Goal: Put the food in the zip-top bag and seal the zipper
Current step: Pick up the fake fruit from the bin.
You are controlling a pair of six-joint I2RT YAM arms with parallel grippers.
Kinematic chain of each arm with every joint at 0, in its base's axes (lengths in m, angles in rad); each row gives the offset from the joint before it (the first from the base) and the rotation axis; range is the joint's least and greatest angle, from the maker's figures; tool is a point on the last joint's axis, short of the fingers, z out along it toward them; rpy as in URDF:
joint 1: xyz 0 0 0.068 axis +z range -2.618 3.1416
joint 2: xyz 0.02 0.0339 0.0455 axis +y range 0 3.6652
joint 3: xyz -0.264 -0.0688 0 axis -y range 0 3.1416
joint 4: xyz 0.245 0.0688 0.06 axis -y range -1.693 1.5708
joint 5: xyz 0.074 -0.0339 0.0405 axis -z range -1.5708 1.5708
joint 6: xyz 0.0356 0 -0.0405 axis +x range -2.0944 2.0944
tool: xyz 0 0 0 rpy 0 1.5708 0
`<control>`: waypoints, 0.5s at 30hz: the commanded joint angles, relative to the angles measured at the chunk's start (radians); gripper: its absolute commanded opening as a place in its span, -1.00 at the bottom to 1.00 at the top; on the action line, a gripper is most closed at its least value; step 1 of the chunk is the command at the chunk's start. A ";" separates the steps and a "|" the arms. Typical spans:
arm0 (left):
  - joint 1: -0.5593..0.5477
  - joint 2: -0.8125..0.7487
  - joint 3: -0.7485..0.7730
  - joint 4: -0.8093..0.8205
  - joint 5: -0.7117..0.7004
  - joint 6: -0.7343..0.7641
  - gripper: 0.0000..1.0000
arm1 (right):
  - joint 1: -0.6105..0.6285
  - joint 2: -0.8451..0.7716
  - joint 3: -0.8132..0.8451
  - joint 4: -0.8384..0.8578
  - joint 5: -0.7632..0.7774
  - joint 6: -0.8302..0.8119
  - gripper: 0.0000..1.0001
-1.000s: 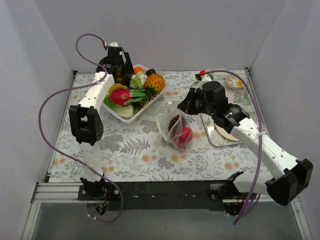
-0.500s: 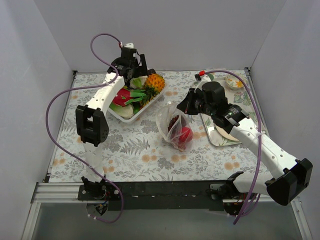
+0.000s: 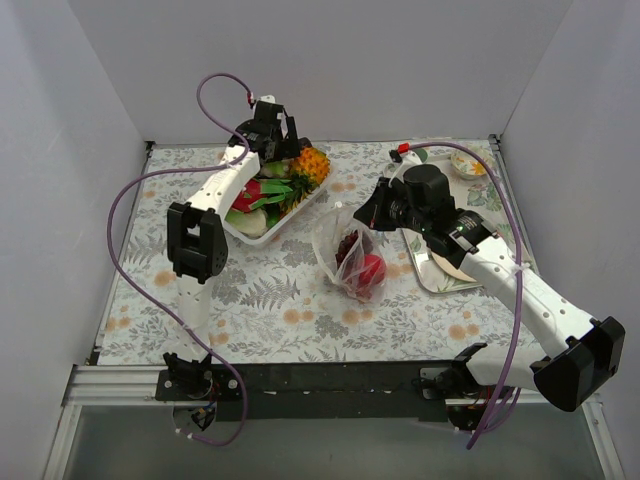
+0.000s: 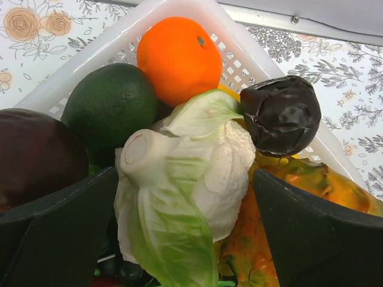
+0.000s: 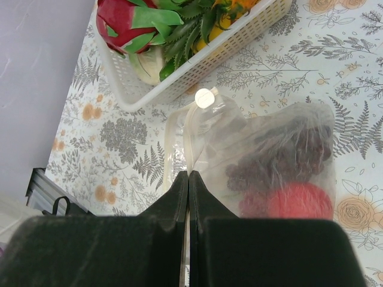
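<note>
The clear zip-top bag (image 3: 348, 258) lies on the table's middle with a red round fruit (image 3: 370, 270) and a dark purple grape bunch (image 3: 348, 244) inside. My right gripper (image 5: 188, 175) is shut on the bag's mouth edge, at the zipper strip (image 5: 192, 128); the red fruit (image 5: 299, 200) and grapes (image 5: 269, 167) show through the plastic. My left gripper (image 4: 185, 173) is open over the far end of the white basket (image 3: 300, 207). Its fingers (image 4: 60, 227) stand on either side of a pale green-white leafy vegetable (image 4: 191, 161).
The basket also holds an orange (image 4: 179, 60), a dark green round fruit (image 4: 111, 104), a wrinkled dark fruit (image 4: 281, 113), a pineapple (image 3: 312, 165) and a dragon fruit (image 5: 122, 27). A metal tray (image 3: 425, 270) lies right of the bag, a small bowl (image 3: 467, 162) at the back right.
My left arm has swung right along the back, from the basket's far left corner to above its far end. The right gripper and the bag have stayed put.
</note>
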 commanded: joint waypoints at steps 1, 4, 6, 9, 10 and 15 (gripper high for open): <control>-0.008 -0.023 0.007 0.001 -0.047 -0.004 0.90 | -0.004 -0.026 0.001 0.045 -0.011 -0.007 -0.97; -0.010 -0.021 -0.007 0.005 -0.050 -0.003 0.83 | -0.004 -0.028 0.001 0.048 -0.016 -0.009 -0.97; -0.011 -0.021 -0.016 0.011 -0.052 -0.003 0.79 | -0.004 -0.026 0.001 0.048 -0.017 -0.009 -0.97; -0.013 -0.020 -0.022 0.020 -0.050 -0.003 0.58 | -0.004 -0.025 0.004 0.048 -0.020 -0.009 -0.97; -0.014 -0.021 -0.025 0.020 -0.047 -0.001 0.52 | -0.004 -0.023 0.006 0.045 -0.020 -0.010 -0.97; -0.014 -0.037 -0.025 0.040 -0.043 -0.004 0.11 | -0.005 -0.025 0.009 0.043 -0.017 -0.012 -0.97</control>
